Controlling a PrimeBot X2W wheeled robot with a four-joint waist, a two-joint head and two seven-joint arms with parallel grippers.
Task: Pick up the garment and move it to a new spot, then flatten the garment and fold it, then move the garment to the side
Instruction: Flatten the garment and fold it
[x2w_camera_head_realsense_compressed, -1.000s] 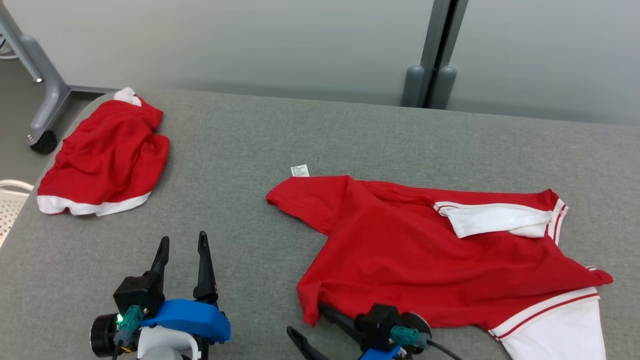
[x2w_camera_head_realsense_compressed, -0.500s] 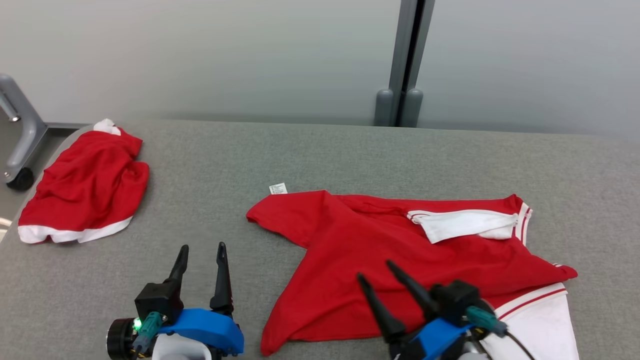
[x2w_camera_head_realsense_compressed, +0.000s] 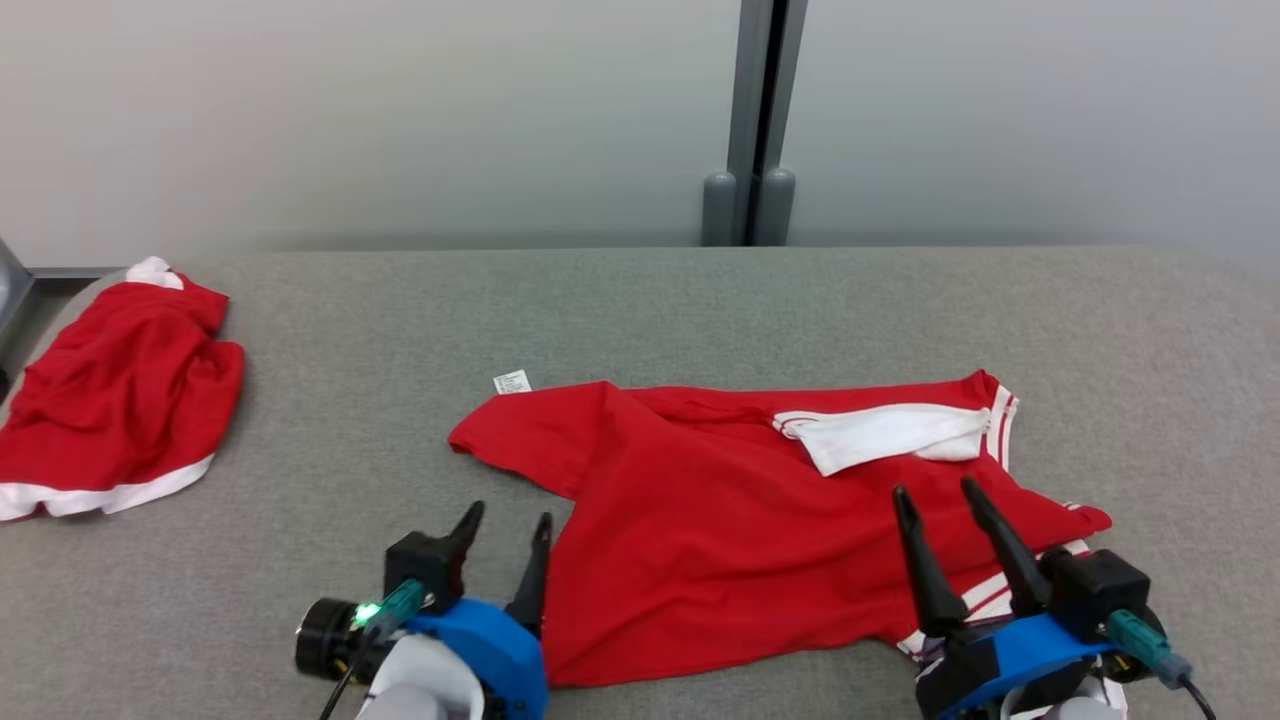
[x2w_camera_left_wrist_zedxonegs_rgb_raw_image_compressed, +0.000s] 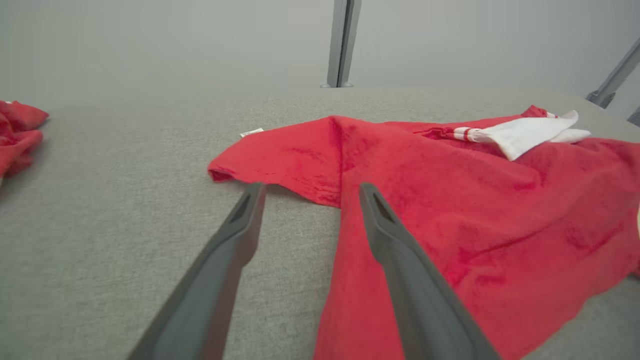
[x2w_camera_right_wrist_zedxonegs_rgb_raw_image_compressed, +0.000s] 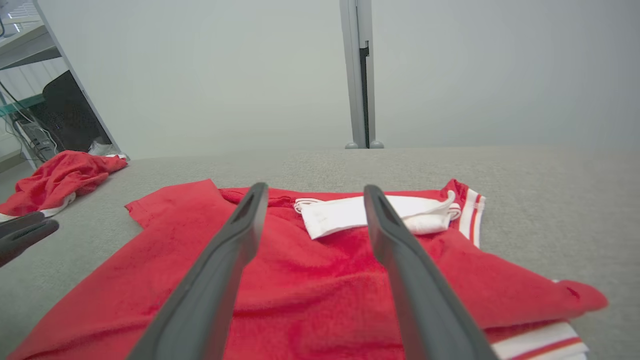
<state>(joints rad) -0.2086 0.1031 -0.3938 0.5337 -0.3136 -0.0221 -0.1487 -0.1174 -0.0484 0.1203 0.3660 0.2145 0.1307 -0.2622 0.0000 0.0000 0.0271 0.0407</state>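
Note:
The garment (x2w_camera_head_realsense_compressed: 740, 530) is a red shirt with white trim, lying spread and creased on the grey table (x2w_camera_head_realsense_compressed: 640, 300), a white sleeve folded over its far right part. My left gripper (x2w_camera_head_realsense_compressed: 505, 518) stands open at the shirt's near left edge; in the left wrist view (x2w_camera_left_wrist_zedxonegs_rgb_raw_image_compressed: 312, 187) its right finger lies over the red cloth (x2w_camera_left_wrist_zedxonegs_rgb_raw_image_compressed: 450, 200) and its left finger over bare table. My right gripper (x2w_camera_head_realsense_compressed: 935, 490) is open above the shirt's near right part, and in the right wrist view (x2w_camera_right_wrist_zedxonegs_rgb_raw_image_compressed: 315, 188) nothing sits between its fingers over the shirt (x2w_camera_right_wrist_zedxonegs_rgb_raw_image_compressed: 320, 280).
A second red garment (x2w_camera_head_realsense_compressed: 110, 390) lies crumpled at the table's far left, also in the right wrist view (x2w_camera_right_wrist_zedxonegs_rgb_raw_image_compressed: 60, 177). A grey post (x2w_camera_head_realsense_compressed: 750, 120) and a pale wall stand behind the table. A small white label (x2w_camera_head_realsense_compressed: 512, 381) lies by the shirt's far left corner.
The head camera has turned, shifting the scene left. My right gripper swung from the shirt's near left corner to above its right part. My left gripper moved right, up to the shirt's edge.

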